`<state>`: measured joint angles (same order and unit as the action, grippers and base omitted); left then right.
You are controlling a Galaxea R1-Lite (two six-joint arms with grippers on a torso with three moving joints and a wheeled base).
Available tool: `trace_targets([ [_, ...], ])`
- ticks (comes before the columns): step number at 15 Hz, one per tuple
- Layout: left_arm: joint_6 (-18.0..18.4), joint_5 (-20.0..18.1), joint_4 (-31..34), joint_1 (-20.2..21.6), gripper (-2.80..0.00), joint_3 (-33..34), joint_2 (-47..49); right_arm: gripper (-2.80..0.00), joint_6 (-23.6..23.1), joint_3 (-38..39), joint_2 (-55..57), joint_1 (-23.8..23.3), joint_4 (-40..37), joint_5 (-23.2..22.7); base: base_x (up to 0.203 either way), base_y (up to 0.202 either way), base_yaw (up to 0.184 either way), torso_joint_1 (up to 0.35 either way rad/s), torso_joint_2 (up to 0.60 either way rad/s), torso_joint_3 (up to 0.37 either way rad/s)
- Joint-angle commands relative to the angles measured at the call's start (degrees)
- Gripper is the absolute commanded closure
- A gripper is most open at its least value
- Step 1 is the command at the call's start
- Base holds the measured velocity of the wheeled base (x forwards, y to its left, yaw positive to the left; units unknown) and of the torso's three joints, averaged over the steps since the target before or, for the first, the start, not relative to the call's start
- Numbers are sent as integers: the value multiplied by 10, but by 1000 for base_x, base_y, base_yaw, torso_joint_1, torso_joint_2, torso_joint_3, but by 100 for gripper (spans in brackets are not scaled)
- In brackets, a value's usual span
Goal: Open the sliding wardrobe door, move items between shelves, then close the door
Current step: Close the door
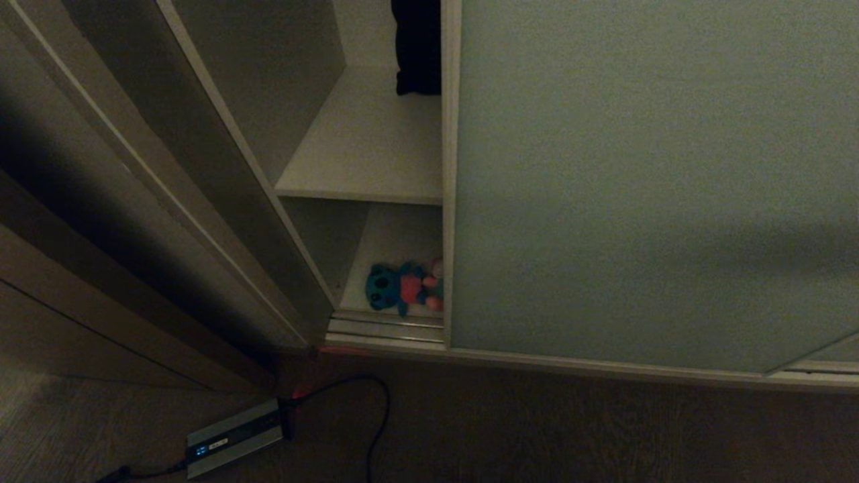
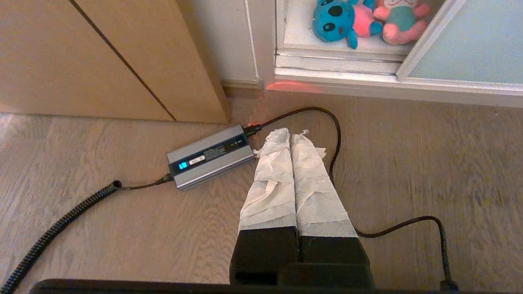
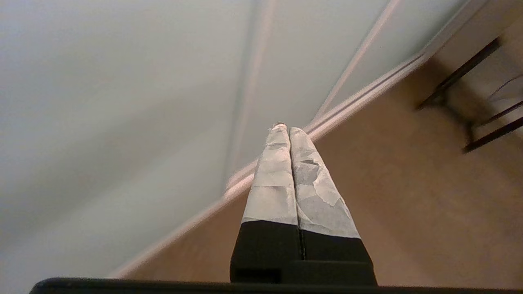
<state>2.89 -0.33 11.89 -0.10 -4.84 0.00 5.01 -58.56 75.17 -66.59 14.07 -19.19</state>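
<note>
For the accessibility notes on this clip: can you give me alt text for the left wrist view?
The left claw, shut and wrapped in white tape, hangs over a wooden floor beside a grey power adapter and its black cables. Beyond it, two plush toys, one teal-blue and one pink, lie together on the bottom shelf of the wardrobe, behind the floor track and beside the sliding door.

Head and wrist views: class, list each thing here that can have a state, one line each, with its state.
Sliding wardrobe door: partly open, gap at its left.
Teal-blue plush toy: lying on the bottom shelf.
Pink plush toy: lying beside it, touching.
Dark folded cloth: on the upper shelf.
Power adapter: lit, plugged in.
Left gripper: shut, empty.
Right gripper: shut, empty.
</note>
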Motion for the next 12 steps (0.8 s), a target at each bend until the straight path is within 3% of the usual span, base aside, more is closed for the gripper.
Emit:
trace_targets([
  [1, 0, 0, 1, 0, 0, 0, 0, 0, 4, -89, 111, -40, 3, -14, 0, 0, 0, 0, 0, 0],
  [5, 0, 0, 1, 0, 0, 0, 0, 0, 49, -272, 230, -50, -12, -31, 0, 0, 0, 0, 0, 0],
  [8, 0, 0, 1, 0, 0, 0, 0, 0, 77, -402, 312, -48, -80, -90, 0, 0, 0, 0, 0, 0],
  [10, 0, 0, 1, 0, 0, 0, 0, 0, 89, -428, 354, -42, -103, -139, 0, 0, 0, 0, 0, 0],
  [12, 0, 0, 1, 0, 0, 0, 0, 0, 144, -444, 377, -22, -107, -163, 0, 0, 0, 0, 0, 0],
])
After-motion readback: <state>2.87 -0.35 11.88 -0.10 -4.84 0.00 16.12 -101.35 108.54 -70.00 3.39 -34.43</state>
